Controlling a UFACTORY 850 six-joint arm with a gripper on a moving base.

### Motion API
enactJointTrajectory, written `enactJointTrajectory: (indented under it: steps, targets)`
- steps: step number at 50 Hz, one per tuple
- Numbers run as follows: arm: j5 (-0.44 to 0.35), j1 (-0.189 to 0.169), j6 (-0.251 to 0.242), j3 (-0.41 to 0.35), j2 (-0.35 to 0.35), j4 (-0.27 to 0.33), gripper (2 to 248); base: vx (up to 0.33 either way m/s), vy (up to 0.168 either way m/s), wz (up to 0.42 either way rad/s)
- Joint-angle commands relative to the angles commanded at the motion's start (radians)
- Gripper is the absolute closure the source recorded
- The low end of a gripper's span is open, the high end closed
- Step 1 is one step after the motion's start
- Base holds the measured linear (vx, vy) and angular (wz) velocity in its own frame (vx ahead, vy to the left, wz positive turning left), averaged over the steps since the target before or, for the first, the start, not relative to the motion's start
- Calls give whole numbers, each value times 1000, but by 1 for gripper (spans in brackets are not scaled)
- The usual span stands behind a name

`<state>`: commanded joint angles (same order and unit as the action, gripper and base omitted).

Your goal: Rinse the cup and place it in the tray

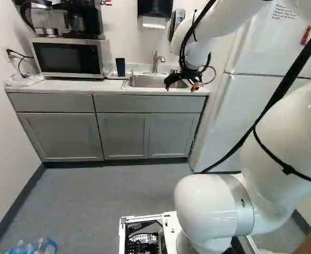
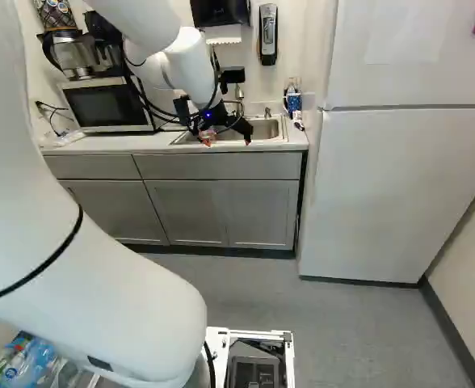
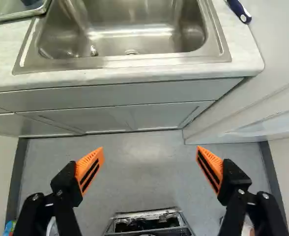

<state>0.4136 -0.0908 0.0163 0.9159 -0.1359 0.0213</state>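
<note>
My gripper point(image 1: 180, 86) hangs in front of the sink point(image 1: 153, 81), high over the counter's front edge. Seen from the wrist, the gripper point(image 3: 150, 164) has its two orange-padded fingers wide apart, nothing between them and floor far below. A dark cup point(image 1: 120, 66) stands on the tray point(image 1: 113, 75), between microwave and sink in the left base view. The wrist view shows only a corner of the tray point(image 3: 17, 14) beside the sink basin point(image 3: 134, 29), with the dark cup's lower part point(image 3: 28, 2) on it. The cup shows just left of the gripper in the right base view.
A faucet point(image 1: 156, 62) rises behind the sink. The microwave point(image 1: 68, 57) stands left of the tray, with a coffee maker on top. A white fridge point(image 2: 391, 186) borders the counter's right end. Beside the sink lies a dark-blue-handled item point(image 3: 240, 11). Grey cabinets point(image 1: 60, 135) form the counter front.
</note>
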Motion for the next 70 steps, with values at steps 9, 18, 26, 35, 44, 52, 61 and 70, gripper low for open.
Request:
enactJointTrajectory:
  steps: [9,18,26,35,44,52,61,70]
  targets:
    - [-9,1,0,-6,-1,0,3,0,0,0]
    - [-28,2,0,-18,-3,0,3,0,0,0]
    - [-52,4,-1,-33,-6,-1,3,0,0,0]
    - [-87,6,-1,-56,-10,-1,3,0,0,0]
    - [-132,9,-2,-85,-15,-2,3,0,0,0]
    - [-179,13,-2,-115,-20,-3,3,0,0,0]
    - [-240,17,-3,-155,-27,-4,3,0,0,0]
    - [-311,22,-4,-200,-35,-5,3,0,0,0]
